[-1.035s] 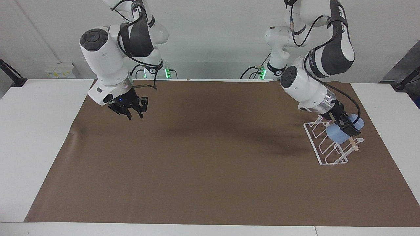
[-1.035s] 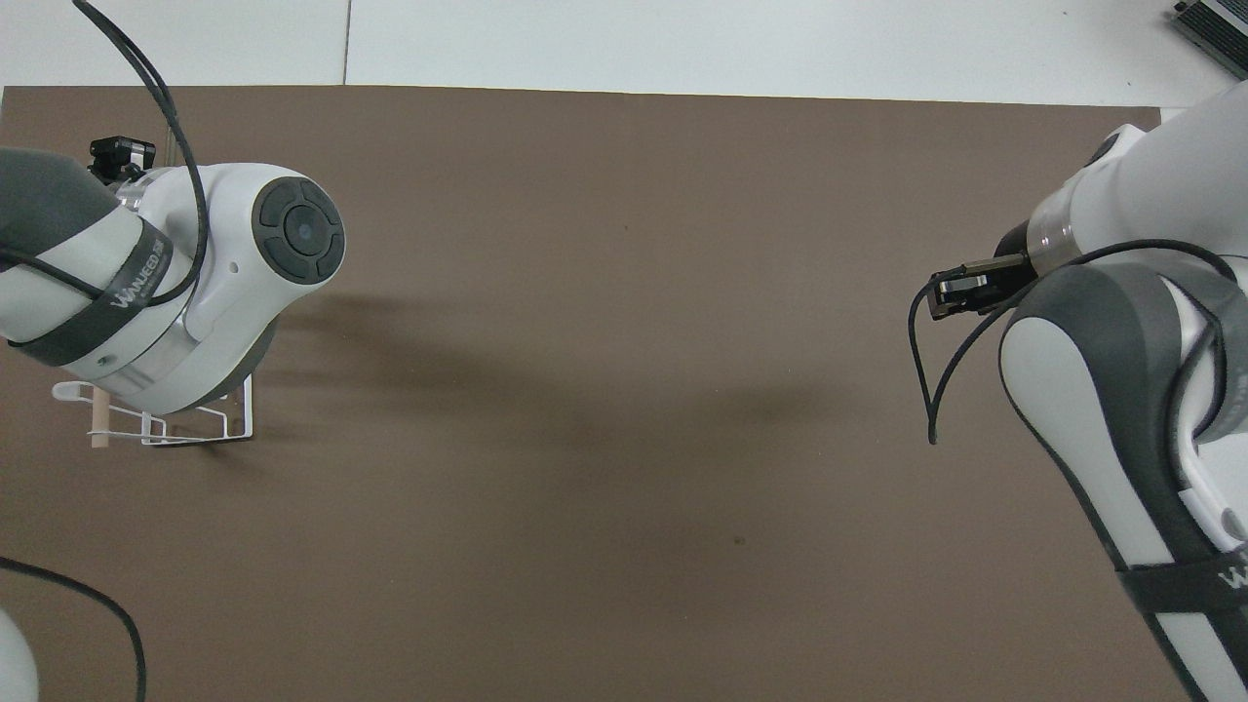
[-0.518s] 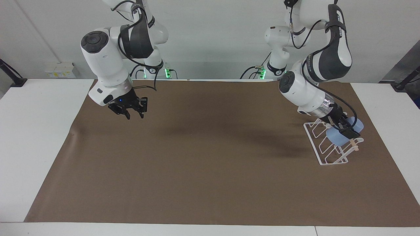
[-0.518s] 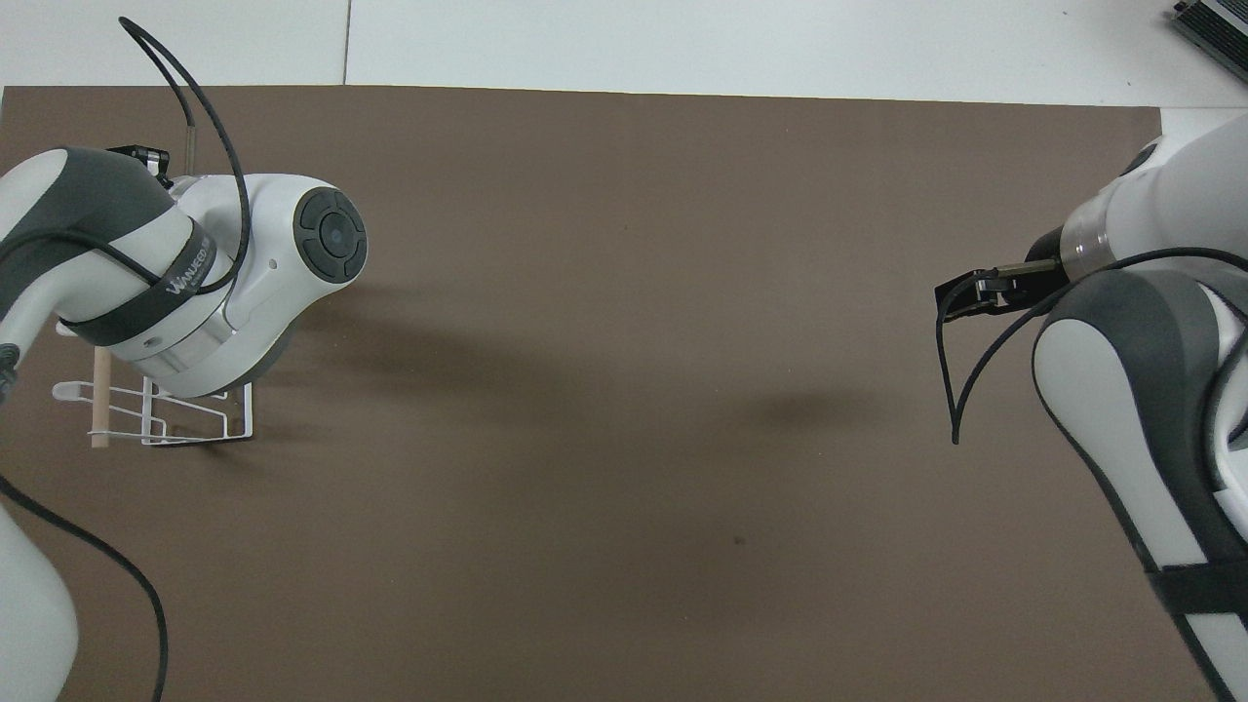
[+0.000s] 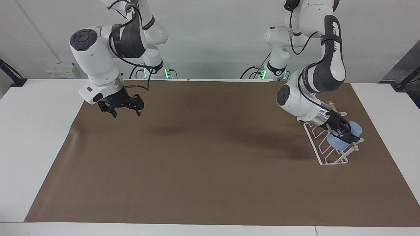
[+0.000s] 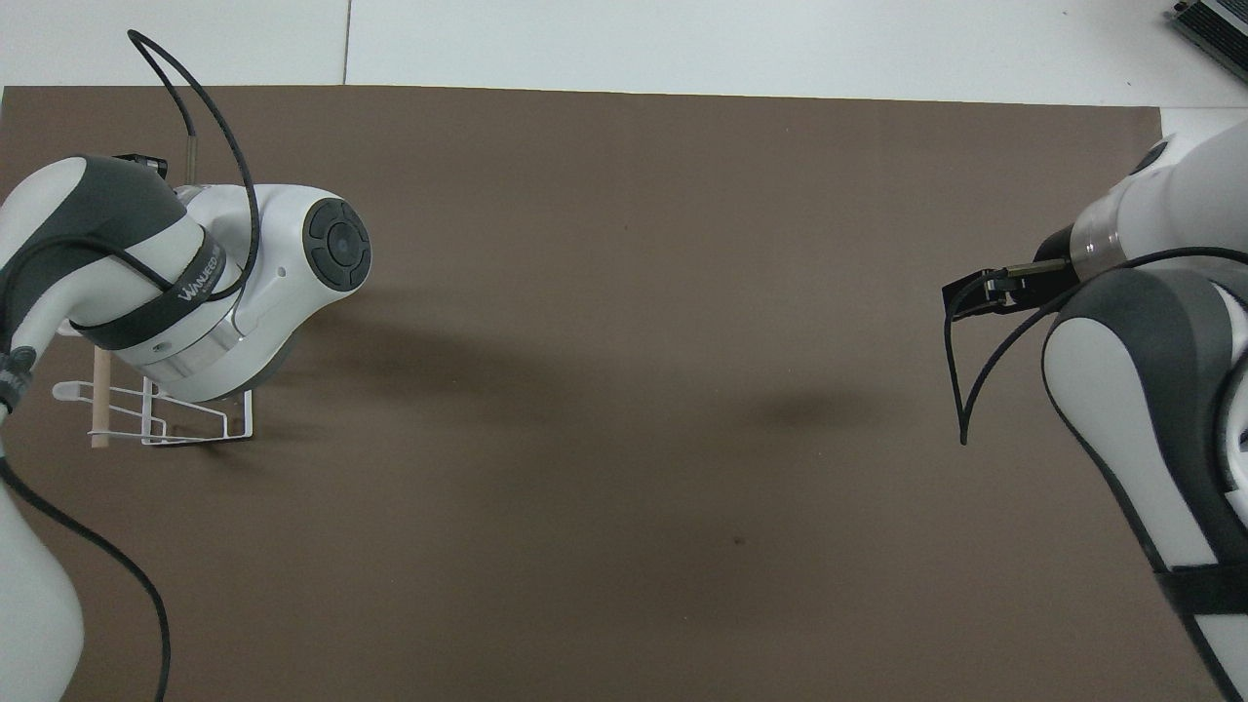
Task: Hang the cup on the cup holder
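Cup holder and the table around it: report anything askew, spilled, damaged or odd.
Nothing stands out. The cup holder stands flat on the brown mat at the left arm's end. The left gripper holds the cup tilted on the rack's slanted prongs. The right gripper waits in the air over the mat's other end.

wall [image 5: 210,36]: plain white, standing at the robots' end | surface [image 5: 29,131]: white, lying under a brown mat [image 5: 197,164] (matte, showing soft shadows) | outlet box [image 5: 59,69]: sitting against wall
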Robot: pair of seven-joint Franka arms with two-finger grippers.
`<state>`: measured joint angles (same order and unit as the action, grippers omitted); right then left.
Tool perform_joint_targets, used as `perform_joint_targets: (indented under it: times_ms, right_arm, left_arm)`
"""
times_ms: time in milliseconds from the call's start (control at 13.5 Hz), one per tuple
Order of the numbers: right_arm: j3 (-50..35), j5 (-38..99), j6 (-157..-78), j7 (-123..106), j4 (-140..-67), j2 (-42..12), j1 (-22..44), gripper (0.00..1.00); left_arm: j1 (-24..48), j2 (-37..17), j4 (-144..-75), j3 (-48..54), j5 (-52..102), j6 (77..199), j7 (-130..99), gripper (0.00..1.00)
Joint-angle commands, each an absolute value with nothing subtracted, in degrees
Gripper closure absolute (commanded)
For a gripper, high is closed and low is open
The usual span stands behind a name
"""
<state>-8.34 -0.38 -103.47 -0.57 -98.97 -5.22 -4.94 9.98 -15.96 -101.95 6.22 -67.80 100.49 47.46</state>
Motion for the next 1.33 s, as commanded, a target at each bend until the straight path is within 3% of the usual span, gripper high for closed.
perform_joint_targets:
  times_ms: [0,518,592,665,1035,1257]
  right_arm:
    - [-8.79,-0.35,-104.41,-1.76,-100.11,-3.52,-5.89,0.0]
    - [-8.79,-0.35,-104.33,-1.76,-100.2,-2.72,-5.89,0.0]
    - [-8.88,-0.35,-104.33,-1.76,-100.2,-2.72,-5.89,0.0]
    - [-8.79,-0.35,-104.33,-1.76,-100.2,-2.72,-5.89,0.0]
    - [-8.88,-0.35,-104.33,-1.76,-100.2,-2.55,-5.89,0.0]
    - [-8.88,-0.35,-104.41,-1.76,-100.2,-2.55,-5.71,0.0]
  left_arm:
    - [9.58,-15.03,-104.06,6.33,-68.91,100.46,45.79,0.85]
    - [9.58,-14.68,-104.85,6.33,-68.99,100.28,45.79,0.86]
    - [9.58,-14.68,-104.85,6.33,-68.99,100.2,45.79,0.73]
    - [9.58,-14.59,-104.85,6.33,-68.91,100.11,45.79,0.01]
    - [9.58,-13.71,-104.77,6.5,-68.82,100.28,45.62,0.0]
    - [9.93,-10.3,-104.68,6.68,-67.86,100.28,46.23,0.0]
